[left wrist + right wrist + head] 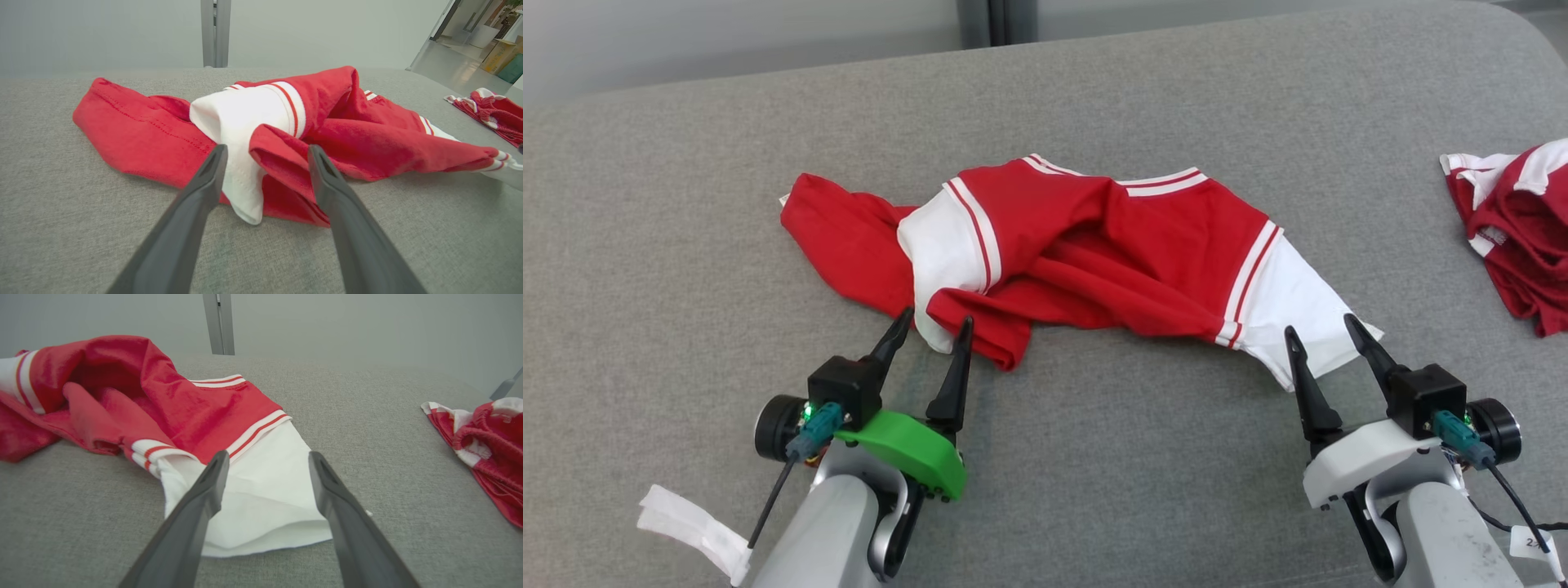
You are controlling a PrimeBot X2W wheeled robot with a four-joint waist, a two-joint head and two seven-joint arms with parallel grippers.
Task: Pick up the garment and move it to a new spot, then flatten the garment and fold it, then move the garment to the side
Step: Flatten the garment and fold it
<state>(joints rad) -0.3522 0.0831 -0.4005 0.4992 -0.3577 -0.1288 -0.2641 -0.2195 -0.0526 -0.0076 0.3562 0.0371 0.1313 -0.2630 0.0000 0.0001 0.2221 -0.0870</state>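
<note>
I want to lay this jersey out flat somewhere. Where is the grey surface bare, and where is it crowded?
Bare: the strip behind the garment, up to the grey surface's far edge, and the near patch between the left gripper and right gripper. Crowded: the right edge, where the smaller red cloth lies.

Grey woven upholstered surface, broad and flat, rounded at the far corners, spread across most of the head view. Behind it, pale grey-green wall panels, evenly and softly lit, split by a narrow vertical metal post. At the upper right of the left wrist view, a glossy pale floor beyond the surface's edge, with a cardboard box and a teal object standing on it.
</note>
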